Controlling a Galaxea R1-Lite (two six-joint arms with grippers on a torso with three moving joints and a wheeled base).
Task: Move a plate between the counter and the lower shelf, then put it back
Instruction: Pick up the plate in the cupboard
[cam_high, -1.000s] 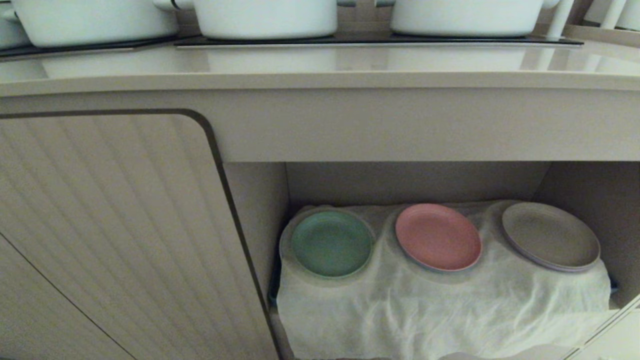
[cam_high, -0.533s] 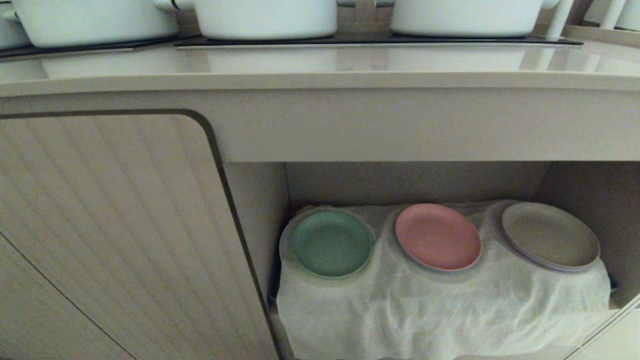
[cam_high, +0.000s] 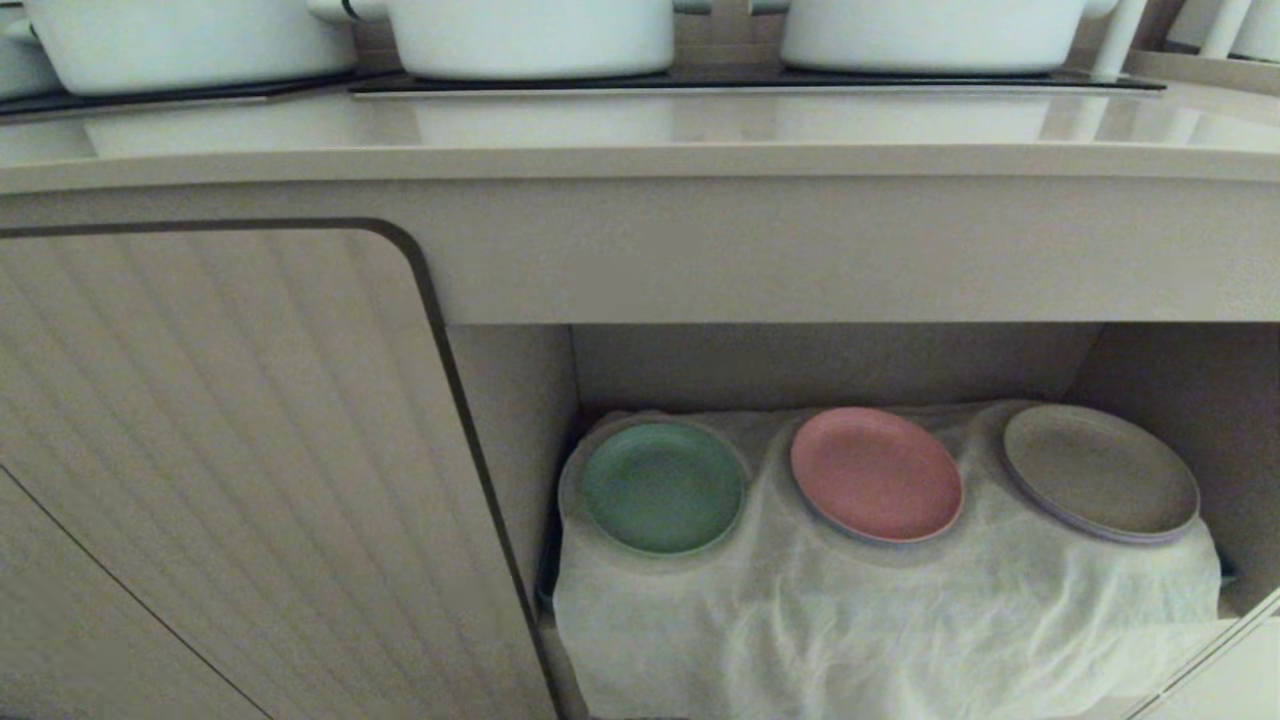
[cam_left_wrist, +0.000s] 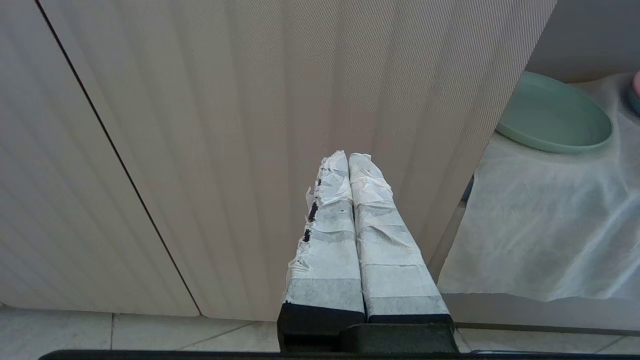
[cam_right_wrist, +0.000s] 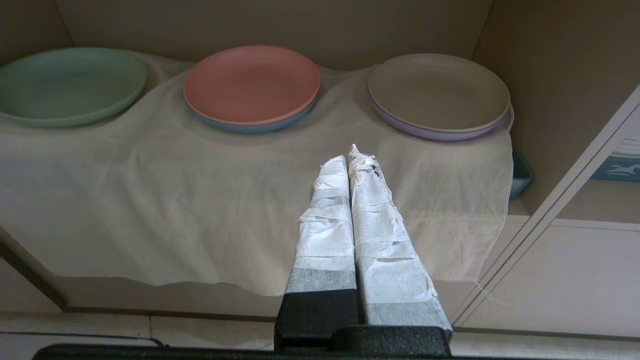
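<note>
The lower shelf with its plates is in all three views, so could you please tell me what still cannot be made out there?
- Floor of the lower shelf: hidden in every view by the white cloth.
- Blue plate under the pink plate: only its rim shows in the right wrist view.
- Green plate: partly cut off by the cabinet door in the left wrist view.
- Pots: tops cut off by the head view's upper edge.

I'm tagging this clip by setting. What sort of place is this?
Most likely a kitchen: white pots stand on a black cooktop set in the counter, and the plate lies with other plates in the lower shelf.
</note>
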